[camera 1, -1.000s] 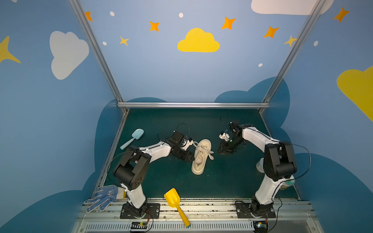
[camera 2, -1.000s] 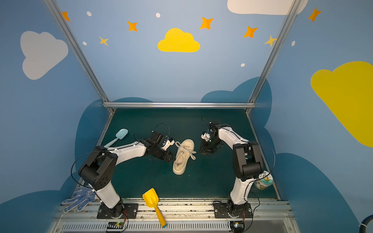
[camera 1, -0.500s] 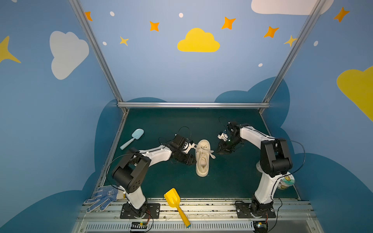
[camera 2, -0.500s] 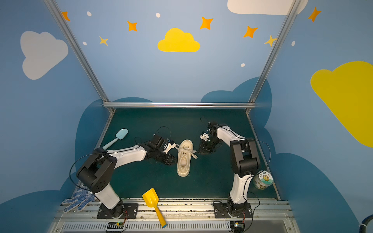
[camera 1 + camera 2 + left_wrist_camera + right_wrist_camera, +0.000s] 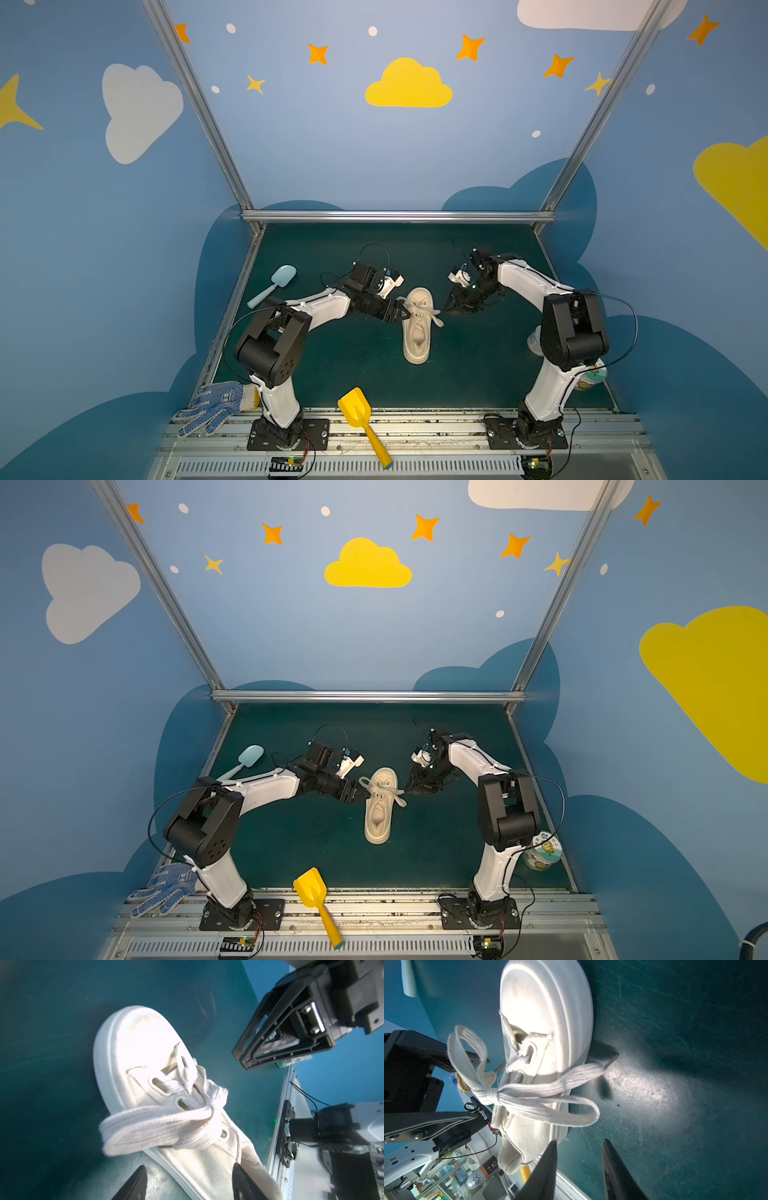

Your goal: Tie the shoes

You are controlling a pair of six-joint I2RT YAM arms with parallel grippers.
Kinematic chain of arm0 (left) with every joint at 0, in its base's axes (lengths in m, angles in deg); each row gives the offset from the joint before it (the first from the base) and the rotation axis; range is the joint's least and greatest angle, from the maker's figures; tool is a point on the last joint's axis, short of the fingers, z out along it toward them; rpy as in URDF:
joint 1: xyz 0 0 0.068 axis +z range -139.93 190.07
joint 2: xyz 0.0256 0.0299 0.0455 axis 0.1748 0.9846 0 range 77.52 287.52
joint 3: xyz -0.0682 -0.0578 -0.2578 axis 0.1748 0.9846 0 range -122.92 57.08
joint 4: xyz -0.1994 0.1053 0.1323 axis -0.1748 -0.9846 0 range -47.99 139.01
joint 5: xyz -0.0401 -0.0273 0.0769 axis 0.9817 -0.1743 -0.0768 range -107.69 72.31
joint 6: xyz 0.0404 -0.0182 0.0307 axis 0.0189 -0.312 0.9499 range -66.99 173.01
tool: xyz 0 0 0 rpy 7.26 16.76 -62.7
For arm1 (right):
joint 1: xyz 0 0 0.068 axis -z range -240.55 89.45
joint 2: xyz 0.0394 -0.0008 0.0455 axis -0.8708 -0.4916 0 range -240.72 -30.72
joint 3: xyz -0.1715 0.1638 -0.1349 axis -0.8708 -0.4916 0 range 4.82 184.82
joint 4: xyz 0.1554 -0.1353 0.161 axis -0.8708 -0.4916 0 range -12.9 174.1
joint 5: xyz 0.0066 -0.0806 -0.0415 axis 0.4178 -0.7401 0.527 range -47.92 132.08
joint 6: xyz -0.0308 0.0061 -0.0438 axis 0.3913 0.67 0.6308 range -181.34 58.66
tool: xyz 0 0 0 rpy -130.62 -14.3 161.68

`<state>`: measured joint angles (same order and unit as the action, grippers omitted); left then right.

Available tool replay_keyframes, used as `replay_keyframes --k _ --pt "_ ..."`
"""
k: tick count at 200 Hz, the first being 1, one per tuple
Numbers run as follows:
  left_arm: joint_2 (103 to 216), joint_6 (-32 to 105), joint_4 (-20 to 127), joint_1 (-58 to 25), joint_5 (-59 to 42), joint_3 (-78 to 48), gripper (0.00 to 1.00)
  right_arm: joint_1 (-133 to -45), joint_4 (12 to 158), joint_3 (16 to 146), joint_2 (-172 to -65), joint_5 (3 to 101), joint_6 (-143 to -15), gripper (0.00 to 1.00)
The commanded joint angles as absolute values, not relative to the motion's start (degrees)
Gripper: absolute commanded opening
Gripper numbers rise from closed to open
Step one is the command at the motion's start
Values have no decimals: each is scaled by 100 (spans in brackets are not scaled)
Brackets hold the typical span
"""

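Observation:
The cream shoe (image 5: 417, 332) lies on the green mat (image 5: 332, 365) in both top views, toe toward the back wall. Its flat laces (image 5: 529, 1095) form a bow with one loop on each side. My left gripper (image 5: 189, 1169) is open at the shoe's left flank (image 5: 360, 793). One finger (image 5: 137, 1182) hangs over the mat and the other is over the collar; the near loop (image 5: 145, 1126) lies just past the tips, ungripped. My right gripper (image 5: 579, 1141) is open and empty over bare mat by the right sole edge (image 5: 451, 305).
A yellow toy shovel (image 5: 361, 419) lies across the front rail. A blue-dotted glove (image 5: 212, 405) sits by the left arm's base. A pale blue scoop (image 5: 274, 284) is at the mat's left edge. A printed cup (image 5: 544, 852) stands behind the right arm.
The shoe has swung from a slant to pointing straight at the back wall. My left gripper followed it and its jaws have widened. The right gripper has barely moved.

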<state>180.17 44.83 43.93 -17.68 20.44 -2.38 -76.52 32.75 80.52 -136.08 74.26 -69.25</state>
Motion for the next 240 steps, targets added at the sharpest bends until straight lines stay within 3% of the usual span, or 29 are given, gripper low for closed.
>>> replay_keyframes --k 1,104,171,196,240 --pt "18143 4653 4431 -1735 2372 -483 65 -7686 3119 8104 -13446 7494 -6908 38" --pt "18425 4850 4500 -1745 2654 -626 63 -7756 3110 8172 -13470 7585 -6941 37" --pt "18516 4765 4617 -1808 2599 -592 52 -7785 3123 8201 -13487 7636 -6974 35" --pt "18535 4747 4681 -1854 2537 -556 40 -7826 3137 8222 -13478 7653 -7001 35" --pt "18493 4719 4698 -1853 2415 -480 31 -7867 3219 8215 -13443 7739 -7076 34"
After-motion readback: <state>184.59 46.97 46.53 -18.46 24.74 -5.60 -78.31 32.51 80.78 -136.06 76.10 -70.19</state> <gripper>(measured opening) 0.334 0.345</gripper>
